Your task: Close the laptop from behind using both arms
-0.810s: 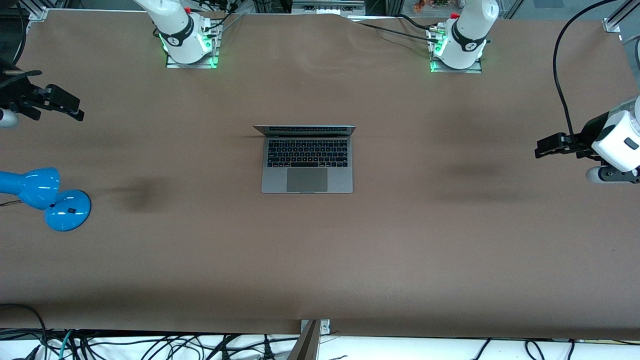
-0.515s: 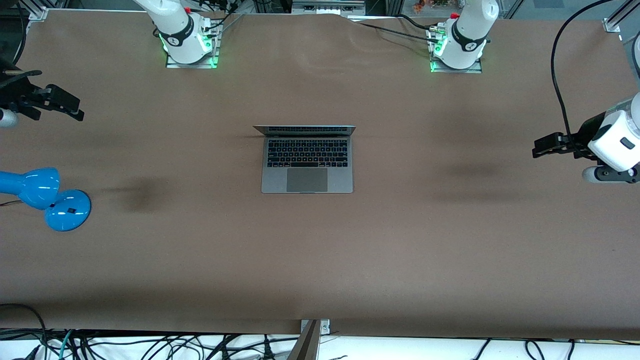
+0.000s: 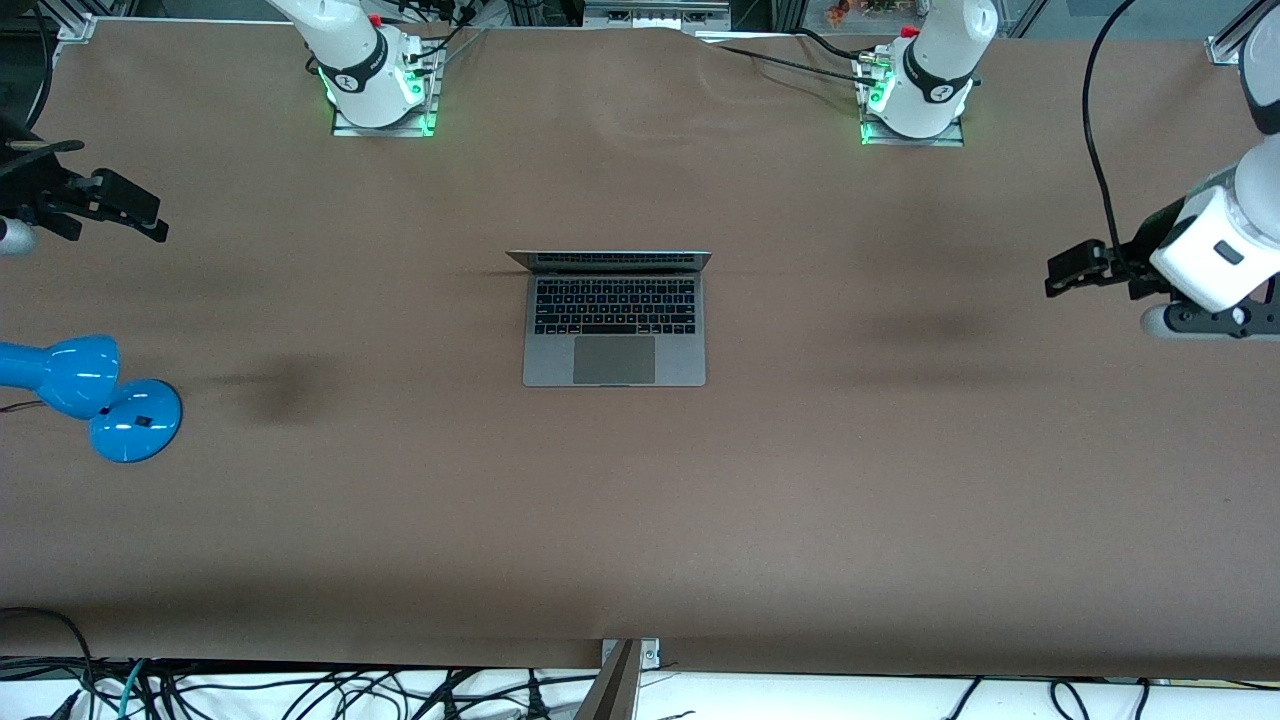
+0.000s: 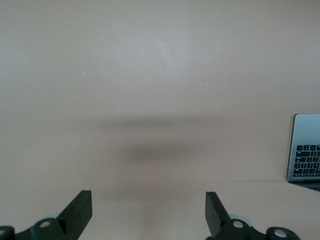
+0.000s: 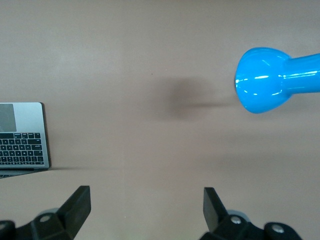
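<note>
Front view: slim grey metal laptop (image 3: 614,330) open mid brown worktop (image 3: 800,500). Left tool (image 3: 1062,270) and right tool (image 3: 135,210) hover over opposite worktop ends, both with fingers spread, empty.

left gripper (image 3: 1062,271): over the surface (image 3: 800,480) at the left arm's end, jaws spread wide | right gripper (image 3: 145,215): over the surface at the right arm's end, jaws spread wide
</note>
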Motion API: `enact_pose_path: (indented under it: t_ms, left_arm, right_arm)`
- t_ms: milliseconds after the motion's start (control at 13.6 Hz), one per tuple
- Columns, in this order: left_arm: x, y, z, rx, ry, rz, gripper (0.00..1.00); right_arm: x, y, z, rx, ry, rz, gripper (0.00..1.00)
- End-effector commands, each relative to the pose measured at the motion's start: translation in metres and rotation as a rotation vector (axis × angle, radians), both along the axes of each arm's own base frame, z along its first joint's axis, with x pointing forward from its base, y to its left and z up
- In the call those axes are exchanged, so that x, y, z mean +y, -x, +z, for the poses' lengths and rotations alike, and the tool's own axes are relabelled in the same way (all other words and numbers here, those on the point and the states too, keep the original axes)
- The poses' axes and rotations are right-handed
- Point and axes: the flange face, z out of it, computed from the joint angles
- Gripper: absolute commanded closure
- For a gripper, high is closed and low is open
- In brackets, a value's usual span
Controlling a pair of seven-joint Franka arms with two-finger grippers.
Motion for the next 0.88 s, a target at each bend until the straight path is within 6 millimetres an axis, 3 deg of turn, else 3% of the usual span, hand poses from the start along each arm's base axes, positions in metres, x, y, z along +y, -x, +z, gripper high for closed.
enact_pose_path:
  t_ms: [0, 368, 810]
  left_arm:
    - [-0.013, 0.028, 0.014, -0.031, -0.008, -0.012, 0.00]
    - [-0.053, 0.035, 0.011, -0.012, 0.004, -0.049, 0.00]
    - [-0.146, 0.051, 0.002, 0.008, -0.003, -0.054, 0.00]
  right_arm:
    - [0.005, 0.002, 0.004, -0.005, -0.005, -0.003, 0.00]
    - [0.005, 0.002, 0.004, -0.004, -0.005, -0.003, 0.00]
    - [0.005, 0.002, 0.004, -0.004, -0.005, -0.003, 0.00]
